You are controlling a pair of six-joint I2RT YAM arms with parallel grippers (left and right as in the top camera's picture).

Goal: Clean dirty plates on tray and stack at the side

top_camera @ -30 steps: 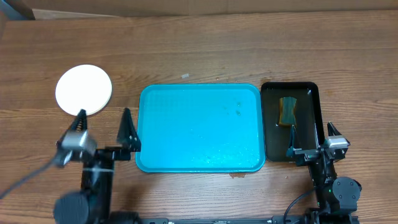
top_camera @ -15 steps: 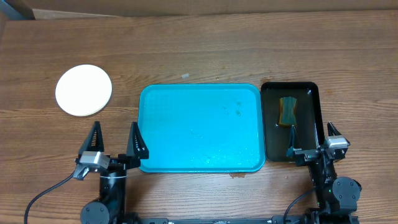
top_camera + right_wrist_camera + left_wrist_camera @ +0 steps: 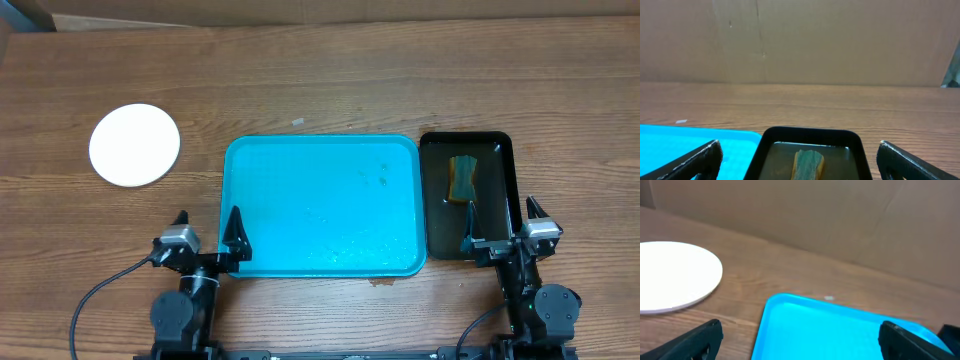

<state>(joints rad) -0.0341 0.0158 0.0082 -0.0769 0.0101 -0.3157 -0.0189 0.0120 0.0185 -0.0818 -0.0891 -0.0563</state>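
A white round plate (image 3: 135, 145) lies on the wooden table, left of the turquoise tray (image 3: 320, 200); from above it reads as one clean disc. No plates lie on the tray, only a few small specks and droplets. My left gripper (image 3: 207, 232) is open and empty at the tray's front left corner, straddling its edge. In the left wrist view the plate (image 3: 675, 277) is far left and the tray (image 3: 840, 330) lies between the fingers. My right gripper (image 3: 498, 228) is open and empty at the near end of the black tray.
A narrow black tray (image 3: 466, 195) right of the turquoise one holds a green-yellow sponge (image 3: 462, 178) in shallow water. In the right wrist view the sponge (image 3: 808, 164) sits straight ahead of the gripper (image 3: 799, 150). A cardboard wall stands behind the table.
My left arm has drawn back from beside the plate, toward the front edge and rightward, to the tray's front left corner. The right arm has not moved.
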